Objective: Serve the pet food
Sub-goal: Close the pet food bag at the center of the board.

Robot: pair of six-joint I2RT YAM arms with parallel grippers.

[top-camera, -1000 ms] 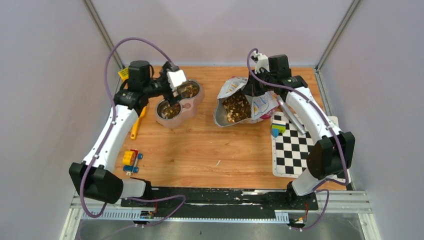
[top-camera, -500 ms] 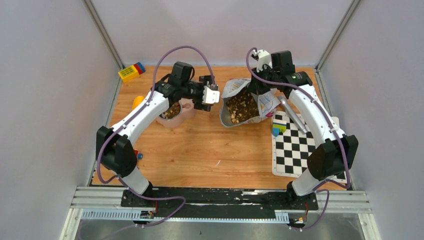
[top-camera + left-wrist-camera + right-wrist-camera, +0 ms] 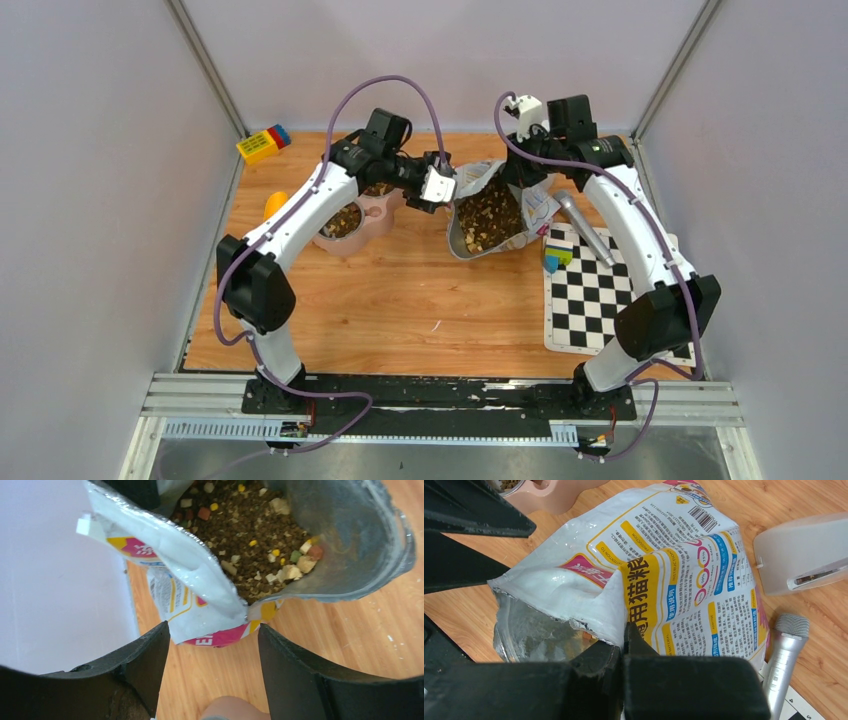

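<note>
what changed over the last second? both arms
Left gripper swung right from above the pink double bowl to the open mouth of the pet food bag; its fingers now flank the torn edge, narrowing, nothing held. Right gripper stayed shut on the bag's rim; bowl unmoved.

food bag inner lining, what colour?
Silver metallic foil. The lining of the bag shows best in the left wrist view, around the kibble.

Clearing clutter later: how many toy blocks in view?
2: a yellow toy block at the far-left corner, a multicoloured block on the checkerboard mat; others may be hidden.
</note>
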